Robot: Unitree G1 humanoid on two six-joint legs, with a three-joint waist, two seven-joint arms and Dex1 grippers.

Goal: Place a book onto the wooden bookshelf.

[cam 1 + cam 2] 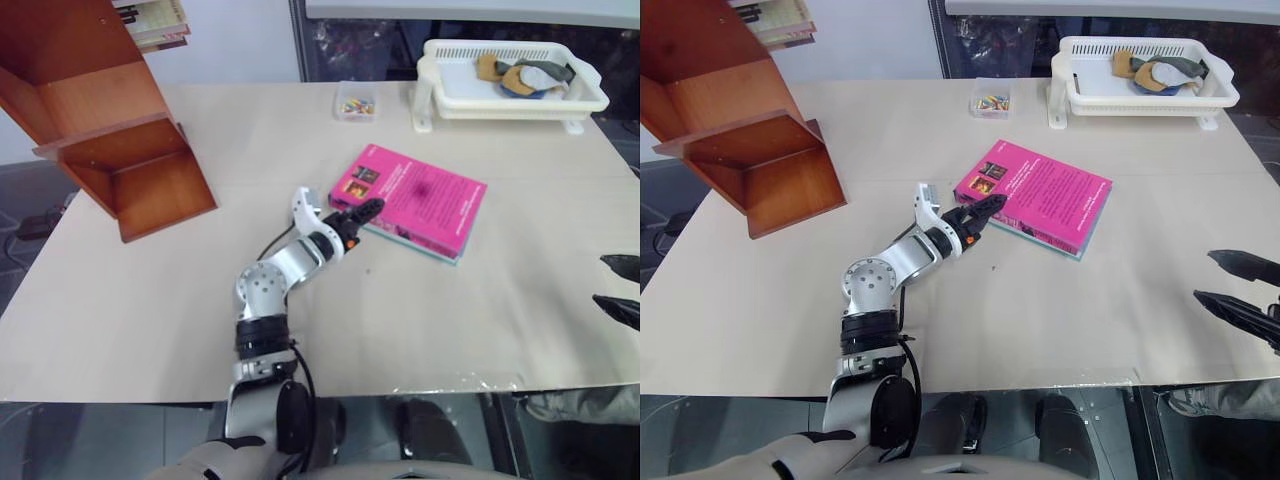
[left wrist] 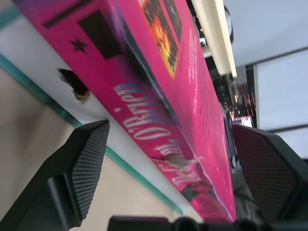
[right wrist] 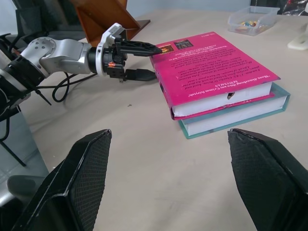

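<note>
Reaching: the left gripper [image 3: 144, 61] is at the near-left corner of the book [image 1: 420, 198], one finger over the cover's edge and the other low beside the spine; nothing is gripped yet.
Left gripper state: jaws spread wide, straddling the book's spine edge in the left wrist view, holding nothing.
Right gripper [image 3: 163, 178]: jaws wide apart and empty, hovering at the near right of the table [image 1: 150, 300], well apart from the book.
Book: lies flat near the table's middle, cover up, stacked on a teal-green book [image 3: 240, 120] whose edges peek out beneath it; its spine faces the left gripper.
Wooden bookshelf [image 1: 110, 130]: stands at the far left of the table, well apart from the book, its open compartments facing the near side.
Other things: a white basket [image 1: 500, 100] of cloths at the far right, a small clear box [image 1: 355, 100] of coloured bits far of the book.
Step in hand: the approach for the pick, judged from the open fingers bracketing the spine; the task looks barely begun.
Next move: back the left gripper away from the books, open and empty, while the right gripper comes to their right side. To pick the pink book alone, a lower finger needs to enter between the two books, or the teal one may come up too or slide.
</note>
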